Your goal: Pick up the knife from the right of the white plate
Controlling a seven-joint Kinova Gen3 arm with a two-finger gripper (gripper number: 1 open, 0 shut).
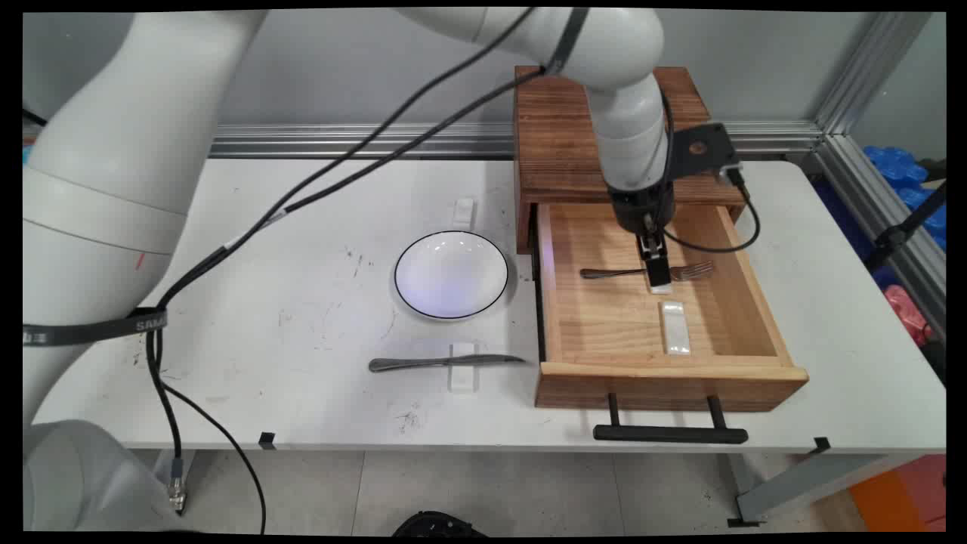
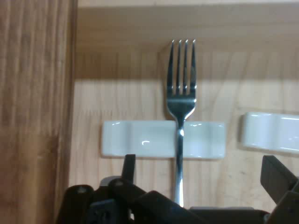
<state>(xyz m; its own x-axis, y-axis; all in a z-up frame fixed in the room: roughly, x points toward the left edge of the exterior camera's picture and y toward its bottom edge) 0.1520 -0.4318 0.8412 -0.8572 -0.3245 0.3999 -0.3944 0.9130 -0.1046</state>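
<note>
The two black fingers (image 2: 129, 164) stood wide apart, one on either side of the fork's (image 2: 181, 100) handle, gripping nothing. The gripper (image 1: 656, 266) hung at a tilt inside the open wooden drawer (image 1: 604, 332), its tips just above the fork where the neck crossed a white rest (image 2: 140, 138). Whether the fingers touched the handle could not be told.

Taking the drawer as the landmark: the fork lay across its rear half, handle toward the left wall and tines toward the right wall, propped on that rest. A second white rest (image 1: 674, 326) lay bare nearer the drawer's front edge, apart from the fork. Bare wooden floor lay to the left of both rests and along the front wall — the widest free stretch inside. The side walls stood well clear of the gripper; the overhanging wooden cabinet (image 1: 559, 128), from which the drawer was pulled out, sat close behind the wrist.

The drawer's black handle (image 1: 670, 432) jutted past the table's (image 1: 302, 302) near edge. Left of the drawer, just beside its left wall, sat a white black-rimmed plate (image 1: 451, 273). In front of the plate a knife (image 1: 442, 363) rested across a third white rest (image 1: 463, 368), its tip close to the drawer's front-left corner. Behind the plate — toward the wall — lay another white rest (image 1: 464, 213). The table's left part lay bare, crossed above by hanging black cables (image 1: 227, 245).
</note>
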